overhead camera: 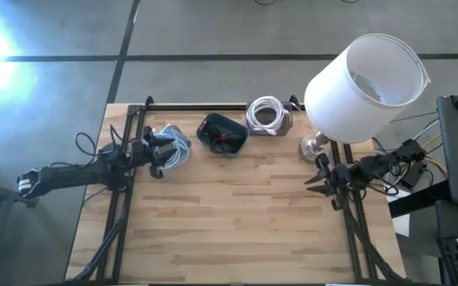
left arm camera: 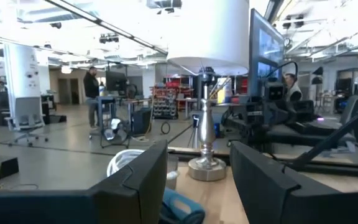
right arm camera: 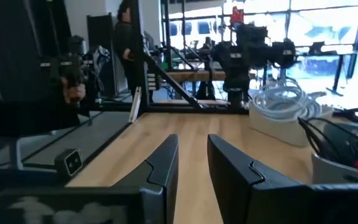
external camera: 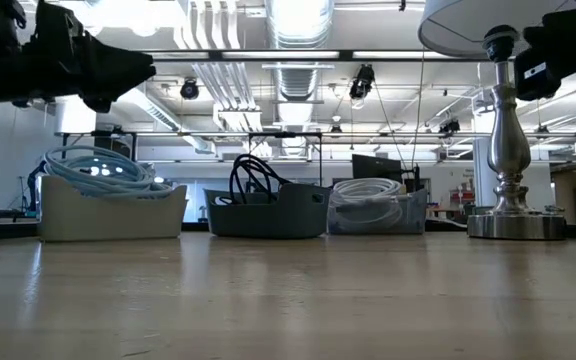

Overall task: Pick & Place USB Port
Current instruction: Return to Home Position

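Note:
Three small bins stand in a row on their bases near the table's far edge. A cream bin [overhead camera: 175,148] [external camera: 113,208] holds a pale blue coiled cable [left arm camera: 182,209]. A dark bin [overhead camera: 223,133] [external camera: 266,212] holds a black cable. A clear bin [overhead camera: 268,116] [external camera: 376,211] holds a white coiled cable. My left gripper [overhead camera: 164,152] [left arm camera: 197,180] hangs open just above the cream bin's left side, and I see no touch with the blue cable. My right gripper [overhead camera: 316,176] [right arm camera: 192,168] is nearly shut at the table's right side, in front of the lamp's base, pointing left.
A table lamp with a white shade [overhead camera: 366,86] stands on a metal base [overhead camera: 315,147] [external camera: 516,224] at the far right, close to my right gripper. Black frame rails run along the left, right and far edges. Bare wood [overhead camera: 229,214] spreads over the middle and near side.

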Robot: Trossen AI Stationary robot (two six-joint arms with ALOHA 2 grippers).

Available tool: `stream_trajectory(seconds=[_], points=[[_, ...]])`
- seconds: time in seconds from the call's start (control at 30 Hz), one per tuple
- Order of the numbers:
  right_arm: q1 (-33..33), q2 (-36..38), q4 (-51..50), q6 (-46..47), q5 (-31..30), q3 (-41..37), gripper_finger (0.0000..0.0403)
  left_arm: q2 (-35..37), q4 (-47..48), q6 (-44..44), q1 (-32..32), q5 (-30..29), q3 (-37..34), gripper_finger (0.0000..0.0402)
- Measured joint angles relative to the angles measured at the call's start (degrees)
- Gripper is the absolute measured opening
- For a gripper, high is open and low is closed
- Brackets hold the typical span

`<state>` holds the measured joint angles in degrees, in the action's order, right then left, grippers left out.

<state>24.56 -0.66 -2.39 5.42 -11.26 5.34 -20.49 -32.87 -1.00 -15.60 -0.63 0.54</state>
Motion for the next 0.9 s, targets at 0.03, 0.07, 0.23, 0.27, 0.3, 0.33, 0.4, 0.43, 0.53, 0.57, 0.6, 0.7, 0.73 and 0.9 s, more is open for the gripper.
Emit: stream_trajectory(seconds=[0.03, 0.07, 0.23, 0.27, 0.3, 0.33, 0.4, 0.43, 0.53, 0.57, 0.6, 0.7, 0.73, 0.9], points=[[0.0, 0.3, 0.0, -0.9, 0.3, 0.0, 0.0079, 0.1, 0.3, 0.1, -0.3, 0.2, 0.0, 0.0179], [0.0, 0.5, -0.1, -1.8, 0.6, 0.0, 0.0079, 0.2, 0.8, 0.3, -0.6, 0.6, 0.0, 0.0179], [-0.1, 0.7, -0.2, -2.9, 1.5, -0.1, 0.0079, 0.2, 0.8, 0.2, -1.3, 2.2, 0.0, 0.0179], [-0.2, 0.7, -0.1, -3.0, 1.5, -0.4, 0.0079, 0.2, 0.8, -0.2, -1.3, 2.2, 0.0, 0.0179], [-0.4, 0.7, -0.2, -3.1, 1.5, -0.9, 0.0079, 0.2, 0.8, -0.7, -1.3, 2.2, 0.0, 0.0179], [-0.6, 0.7, -0.2, -2.7, 1.5, -1.4, 0.0079, 0.2, 0.8, -1.1, -1.3, 1.8, 0.0, 0.0179], [-0.9, 0.7, 0.4, -0.8, 1.3, -2.7, 0.0079, 0.2, 0.8, -1.4, -1.3, -0.4, 0.0, 0.0179], [-0.9, 0.7, 1.1, 0.2, 1.3, -3.5, 0.0079, 0.2, 0.8, -1.4, -1.3, -1.8, 0.0, 0.0179], [-1.0, 0.3, 3.0, 0.7, 2.0, -4.1, 0.0079, 0.1, 0.8, -1.3, -1.3, -5.0, 0.0, 0.0179], [-1.0, 0.2, 3.6, 0.1, 2.1, -4.1, 0.0079, 0.1, 0.8, -1.3, -1.3, -5.5, -0.1, 0.0179], [-1.0, 0.4, 3.7, -0.8, 2.1, -4.1, 0.0079, 0.1, 0.8, -1.3, -1.3, -5.7, -0.1, 0.0179], [-1.0, 0.6, 3.6, -4.4, 2.1, -4.0, 0.0079, 0.1, 1.0, -1.3, -1.3, -5.7, -0.1, 0.0179], [-1.0, 0.6, 3.4, -4.9, 2.1, -4.0, 0.0079, 0.1, 1.0, -1.3, -1.2, -5.7, -0.1, 0.0179], [-1.0, 0.1, 2.7, -5.4, 2.2, -4.0, 0.0079, 0.1, 1.4, -1.3, -1.2, -5.7, -0.1, 0.0179]])
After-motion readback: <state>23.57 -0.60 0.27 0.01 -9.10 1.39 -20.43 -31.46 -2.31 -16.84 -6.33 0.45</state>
